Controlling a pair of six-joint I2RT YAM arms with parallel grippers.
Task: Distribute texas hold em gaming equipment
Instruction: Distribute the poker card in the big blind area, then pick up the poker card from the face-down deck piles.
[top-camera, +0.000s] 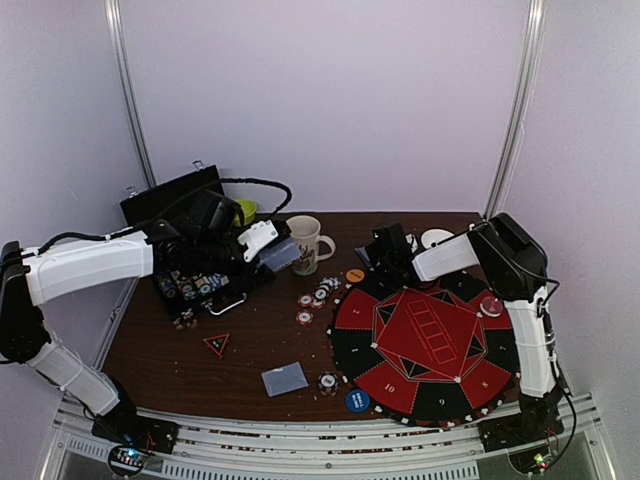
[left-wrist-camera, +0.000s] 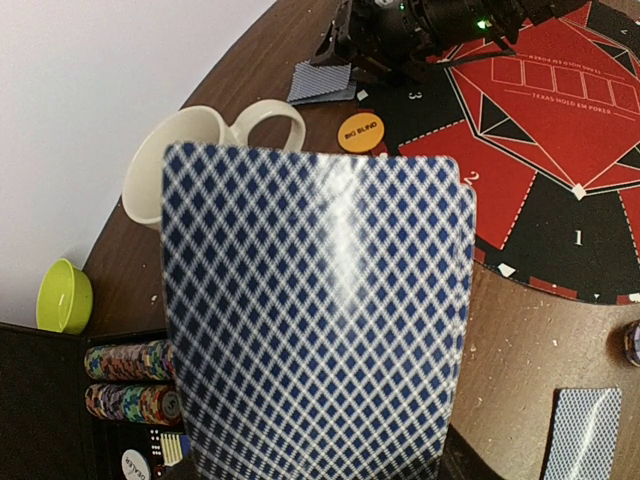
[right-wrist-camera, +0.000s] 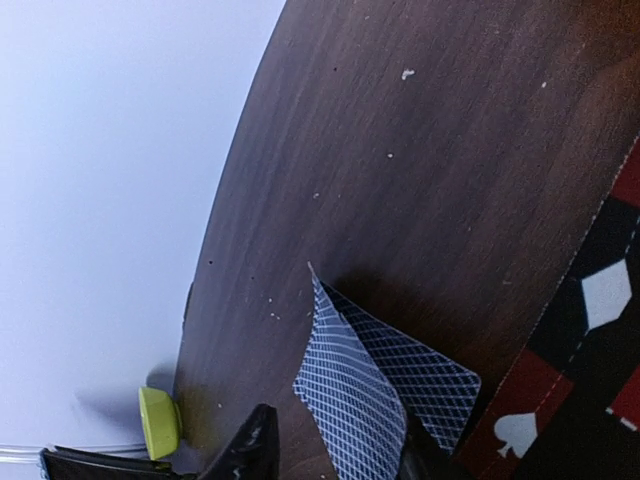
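Top view: the left gripper (top-camera: 272, 248) reaches over the far left of the table (top-camera: 170, 370), clenched on a held card (top-camera: 283, 256) just beside a mug (top-camera: 305, 243). Behind it stands an open black case (top-camera: 180, 205). The right gripper (top-camera: 380, 255) sits low at the far rim of a round red-and-black mat (top-camera: 430, 345). Loose chips (top-camera: 315, 297) lie between the mug and the mat, and an orange disc (top-camera: 355, 275) lies beside the mat's rim. At the near edge are a loose card (top-camera: 285, 379), a chip stack (top-camera: 328, 382) and a blue disc (top-camera: 357, 401). A clear disc (top-camera: 491, 306) rests on the right of the mat.

Left wrist view: the held card's blue-diamond back stands upright and fills most of the frame, hiding the fingers that grip it. The mug and the orange disc, lettered BIG BLIND, show behind it.

Right wrist view: two cards (right-wrist-camera: 425, 395) overlap on the wood just beside the mat's edge, the upper one tilted up. The one clearly visible finger (right-wrist-camera: 255, 450) stands clear of them, so the claw is released. A green bowl (right-wrist-camera: 158, 420) sits beyond.
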